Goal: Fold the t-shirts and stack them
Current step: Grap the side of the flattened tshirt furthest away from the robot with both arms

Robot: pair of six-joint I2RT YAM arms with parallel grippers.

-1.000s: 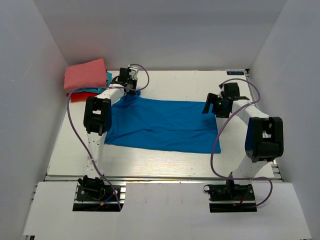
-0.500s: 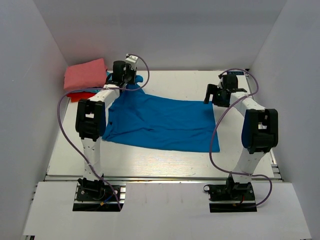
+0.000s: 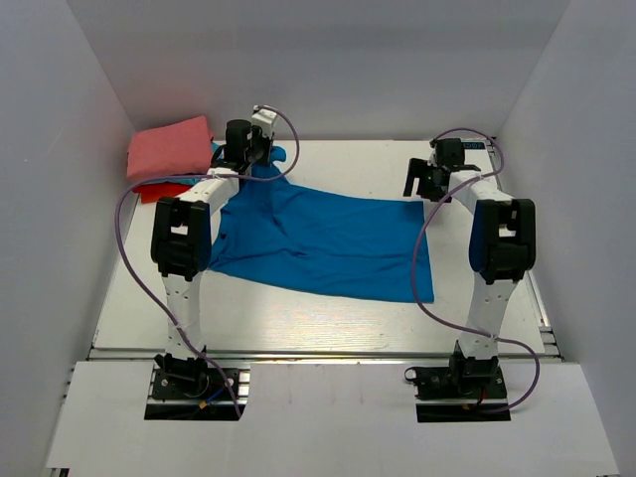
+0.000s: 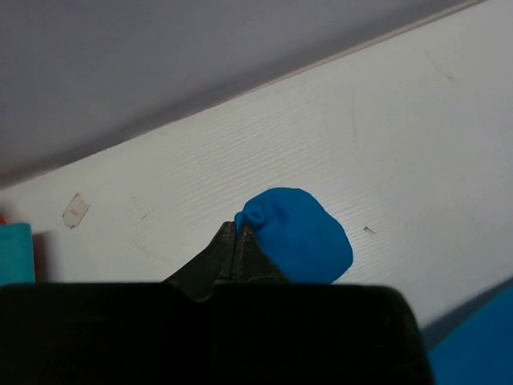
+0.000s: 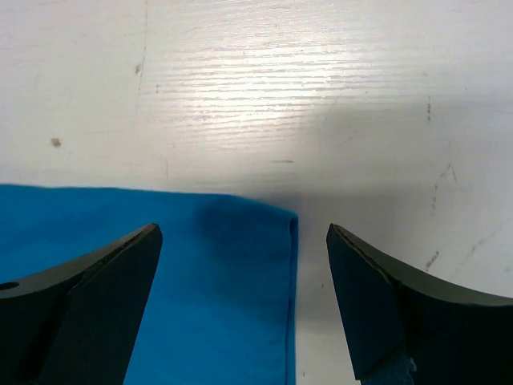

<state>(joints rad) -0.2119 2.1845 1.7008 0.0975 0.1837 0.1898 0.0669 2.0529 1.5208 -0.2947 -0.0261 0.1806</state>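
The royal-blue t-shirt [image 3: 318,243] lies spread across the middle of the table. My left gripper [image 3: 244,151] is shut on its far-left corner and holds that corner lifted near the back wall. In the left wrist view the closed fingertips [image 4: 235,233] pinch a small bunch of the blue t-shirt [image 4: 300,237]. My right gripper [image 3: 425,181] hangs open over the shirt's far-right corner. In the right wrist view that blue t-shirt corner [image 5: 228,273] lies flat between the wide-apart jaws of the right gripper [image 5: 243,234]. A pile of folded t-shirts sits at the far left: salmon-pink [image 3: 169,147] on top, teal [image 3: 216,155] and red [image 3: 159,190] below.
White walls enclose the table on the left, back and right. The table [image 3: 348,164] shows bare white behind the shirt, and another bare strip runs along the near edge [image 3: 318,323]. A teal edge [image 4: 14,253] shows at the left of the left wrist view.
My left gripper has carried the shirt's far-left corner further back. The right gripper has moved back to above the far-right corner, staying open. The shirt has shifted and stretched diagonally.
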